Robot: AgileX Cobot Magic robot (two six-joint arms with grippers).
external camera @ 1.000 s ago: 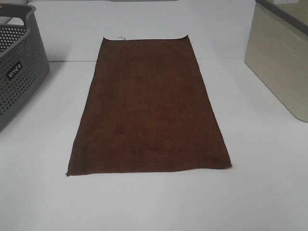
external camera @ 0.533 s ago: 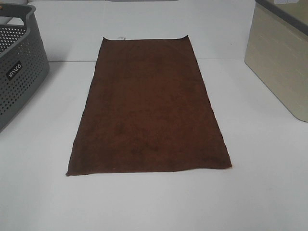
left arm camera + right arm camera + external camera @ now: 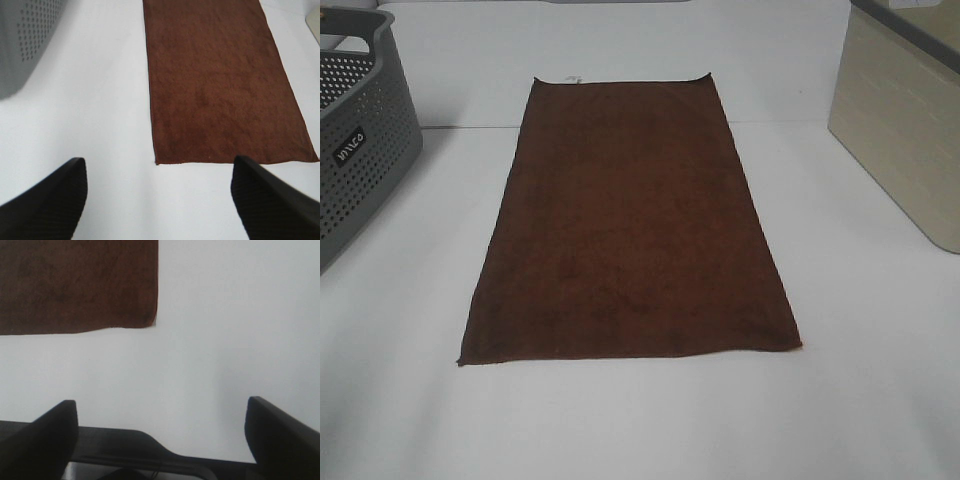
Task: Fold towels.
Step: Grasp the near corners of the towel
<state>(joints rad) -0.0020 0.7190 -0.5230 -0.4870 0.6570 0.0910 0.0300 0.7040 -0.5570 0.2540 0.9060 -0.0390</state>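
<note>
One dark reddish-brown towel (image 3: 630, 220) lies flat and unfolded on the white table, long side running away from me, with a small white tag (image 3: 572, 78) at its far short edge. Neither arm shows in the exterior high view. In the left wrist view the towel (image 3: 217, 85) fills the upper right, and my left gripper (image 3: 159, 172) hangs open over bare table just short of the towel's near left corner. The right wrist view shows the towel's near right corner (image 3: 80, 285). My right gripper (image 3: 162, 412) stands open above bare table, apart from the cloth, holding nothing.
A grey perforated basket (image 3: 355, 140) stands at the left edge of the table, also seen as the grey basket (image 3: 27, 40) in the left wrist view. A beige bin (image 3: 905, 120) stands at the right. The table's front edge (image 3: 150, 447) shows below the right gripper.
</note>
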